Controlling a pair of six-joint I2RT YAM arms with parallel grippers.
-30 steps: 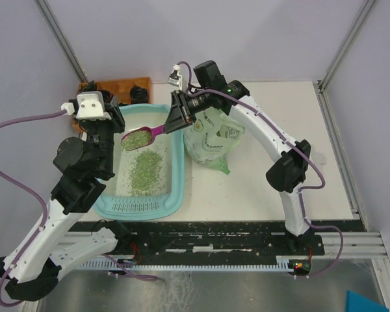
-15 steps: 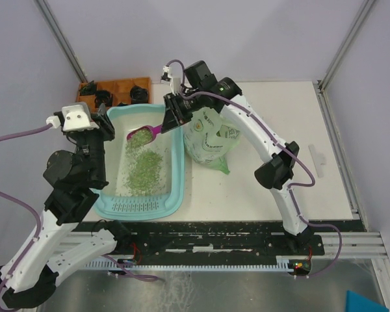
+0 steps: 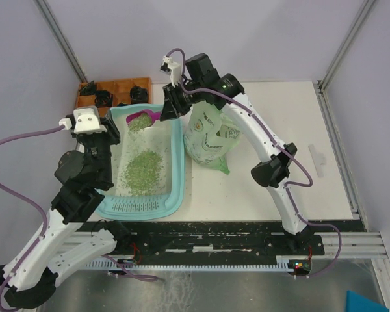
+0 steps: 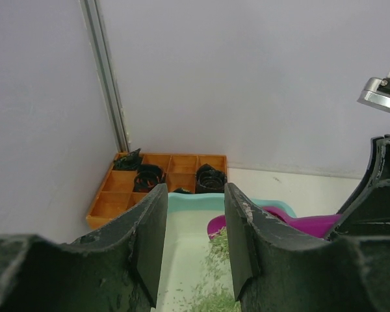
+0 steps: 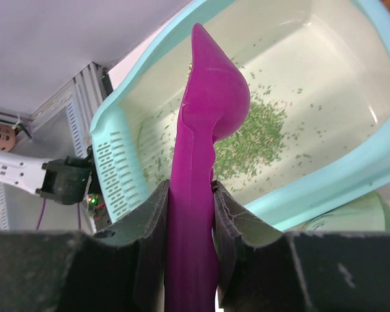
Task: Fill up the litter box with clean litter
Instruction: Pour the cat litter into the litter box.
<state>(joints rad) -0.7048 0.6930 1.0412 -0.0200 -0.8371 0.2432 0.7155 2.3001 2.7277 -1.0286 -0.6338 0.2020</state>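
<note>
The light-teal litter box (image 3: pixel 177 170) lies left of centre, its grate strip (image 3: pixel 131 208) at the near end. A pile of green clean litter (image 3: pixel 143 170) lies in its middle. My right gripper (image 3: pixel 171 109) is shut on the handle of a magenta scoop (image 3: pixel 145 119), held tilted over the box's far end, with litter spilling from it. In the right wrist view the scoop (image 5: pixel 205 110) runs between my fingers above the litter (image 5: pixel 257 136). My left gripper (image 3: pixel 113 129) is open and empty above the box's left rim; its view shows the scoop (image 4: pixel 273 220) and falling litter (image 4: pixel 216 250).
A pale green printed bag (image 3: pixel 212 138) stands just right of the box, under the right arm. An orange compartment tray (image 3: pixel 110 90) with black parts sits in the far left corner, also in the left wrist view (image 4: pixel 114 190). A small white piece (image 3: pixel 318 160) lies far right.
The right gripper has carried the scoop from mid-box to the far end and tipped it; the litter in it is pouring out. The left arm swayed left, then back.
</note>
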